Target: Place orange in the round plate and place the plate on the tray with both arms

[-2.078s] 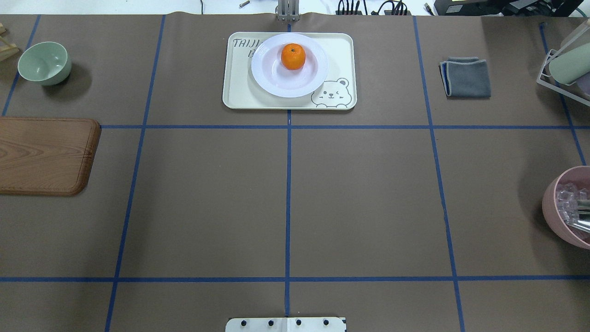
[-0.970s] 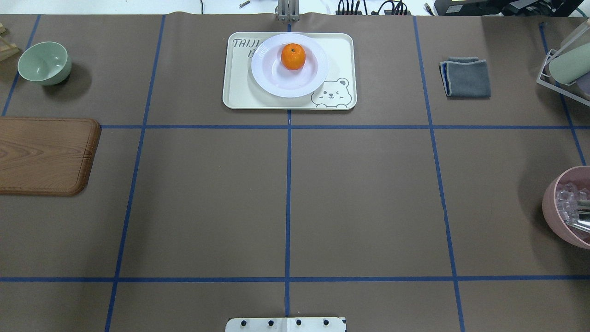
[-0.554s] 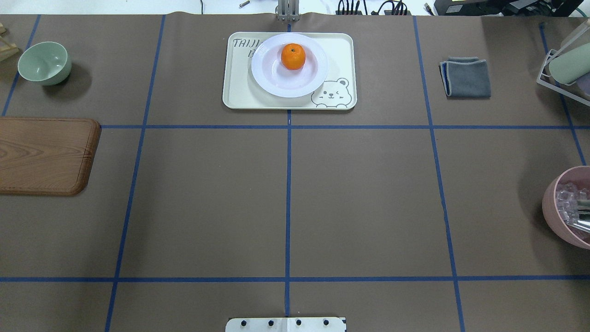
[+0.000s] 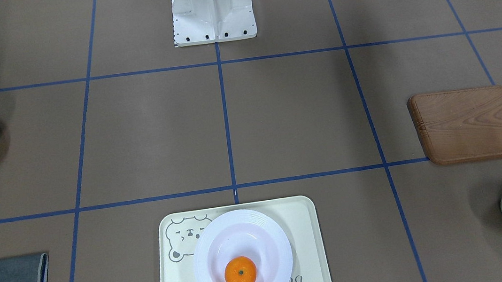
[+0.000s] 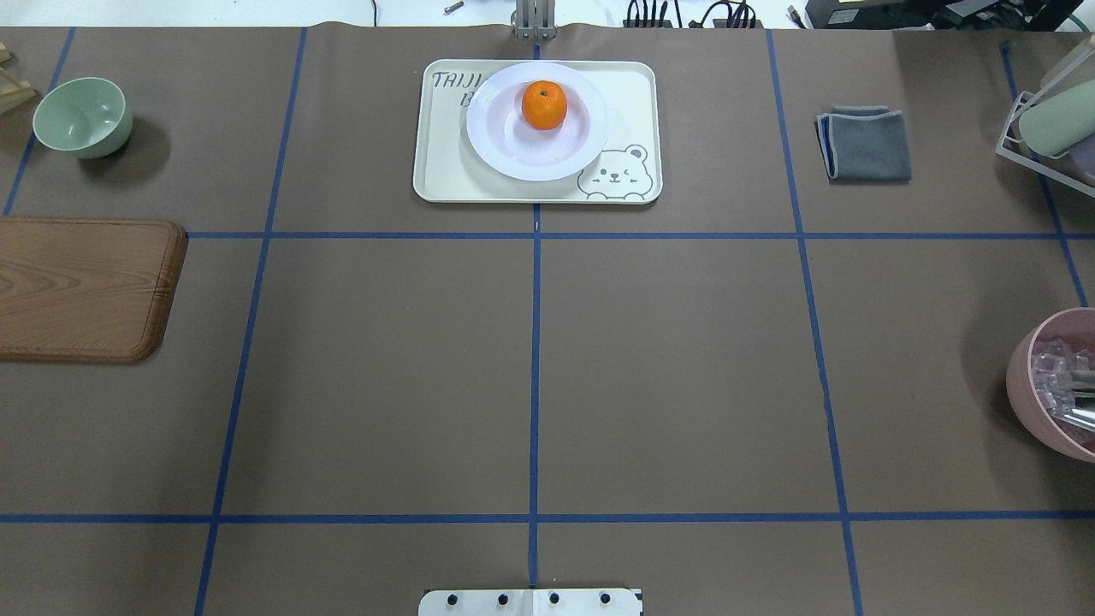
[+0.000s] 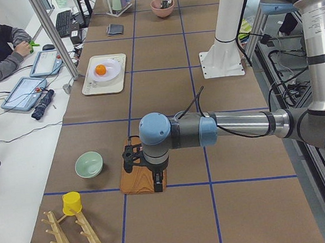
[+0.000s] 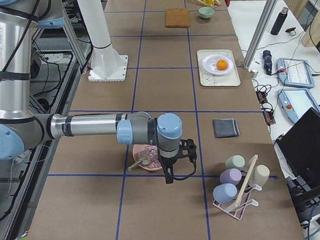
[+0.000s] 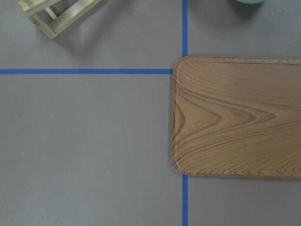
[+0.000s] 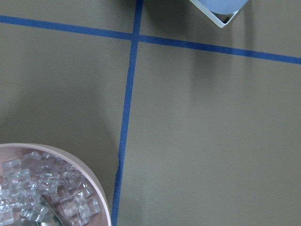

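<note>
Already, orange (image 5: 544,105): lay in the well of the round plate (image 5: 513,164), off-centre toward the far side, stem dot up.
Round plate: sat on the tray (image 5: 440,167), covering part of the lettering and beside the bear drawing; its far rim met the tray's far edge, whether resting on that edge I could not tell.
Step in hand: by my reading both placements were done, leaving only to hold clear.
Doing it well: I would keep both arms high and out at the table's ends, so that nothing brushes the glossy plate or rolls the fruit.
Left gripper (image 6: 157,185): hung pointing down above the wooden board (image 8: 235,117), well apart from the tray; fingers spread or closed, I could not tell.
Right gripper (image 7: 169,178): hung beside the pink bowl (image 5: 1018,385) of ice cubes, likewise far off; its finger state could not be told either.
Views compared: overhead and front-facing cameras showed the tray plainly but no arm at all; only the two side cameras showed the arms; the wrist cameras showed just the table beneath, never the fingers.
</note>
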